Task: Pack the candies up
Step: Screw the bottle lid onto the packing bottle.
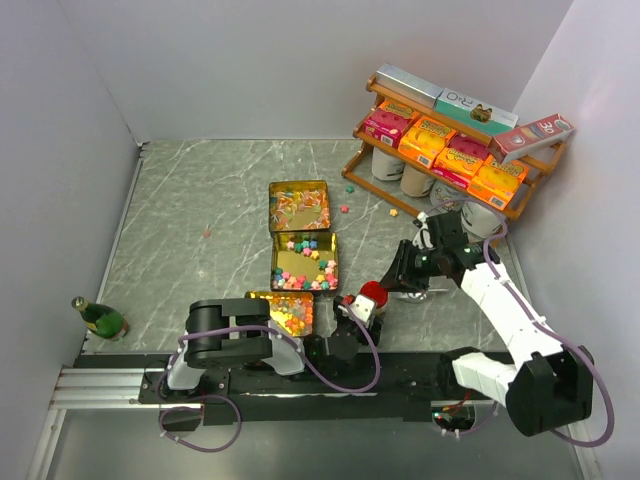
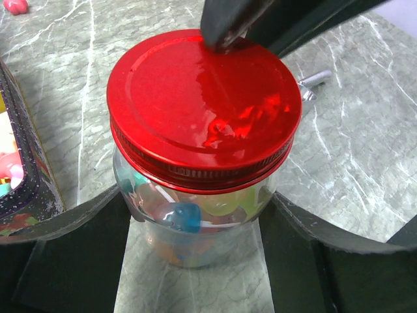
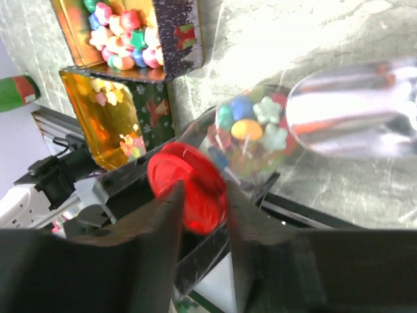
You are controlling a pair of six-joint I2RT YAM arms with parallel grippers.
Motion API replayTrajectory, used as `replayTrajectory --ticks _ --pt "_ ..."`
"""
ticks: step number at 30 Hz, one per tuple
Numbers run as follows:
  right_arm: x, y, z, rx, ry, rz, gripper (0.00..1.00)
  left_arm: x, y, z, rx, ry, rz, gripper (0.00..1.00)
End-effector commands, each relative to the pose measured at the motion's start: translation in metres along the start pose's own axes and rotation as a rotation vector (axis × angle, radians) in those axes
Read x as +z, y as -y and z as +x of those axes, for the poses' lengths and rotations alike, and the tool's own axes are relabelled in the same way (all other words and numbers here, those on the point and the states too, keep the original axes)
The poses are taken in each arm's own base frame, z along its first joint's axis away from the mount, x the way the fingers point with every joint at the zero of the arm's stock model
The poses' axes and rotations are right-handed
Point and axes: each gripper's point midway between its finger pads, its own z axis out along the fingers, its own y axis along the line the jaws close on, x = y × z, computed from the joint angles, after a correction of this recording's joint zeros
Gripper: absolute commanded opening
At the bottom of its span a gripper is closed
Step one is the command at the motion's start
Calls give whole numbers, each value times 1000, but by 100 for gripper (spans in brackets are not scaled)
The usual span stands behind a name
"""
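Observation:
A clear jar (image 2: 195,244) with a red lid (image 2: 195,104) stands between the fingers of my left gripper (image 2: 195,203), which is shut on its sides. Candies (image 2: 186,215) in mixed colours fill the jar. My right gripper (image 3: 203,192) hangs right at the lid (image 3: 195,189), jaws closing, with one fingertip (image 2: 225,26) touching the lid's far edge. In the top view the jar (image 1: 372,296) sits near the front, between both grippers. More candies (image 1: 303,262) lie in three gold tins in a row, and a few loose ones (image 1: 345,208) lie on the table.
A metal scoop (image 3: 352,107) lies beside the jar. At the back right stands a wooden shelf (image 1: 450,140) with orange and pink boxes. A green bottle (image 1: 100,318) stands at the front left. White walls close in the marble table (image 1: 200,200).

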Motion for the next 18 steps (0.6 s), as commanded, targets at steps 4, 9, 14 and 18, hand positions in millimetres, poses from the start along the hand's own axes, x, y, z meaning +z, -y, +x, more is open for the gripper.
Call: replayTrajectory --ticks 4,9,14,18 --pt "13 6 15 9 -44 -48 23 -33 -47 109 255 -319 -19 57" --pt "13 15 40 24 -107 -60 8 -32 -45 112 247 -332 -13 57" --pt "18 28 75 64 -200 -79 0 -31 -41 115 234 -341 -3 58" --pt "16 32 90 79 -227 -95 0 -28 -44 117 232 -355 -13 58"
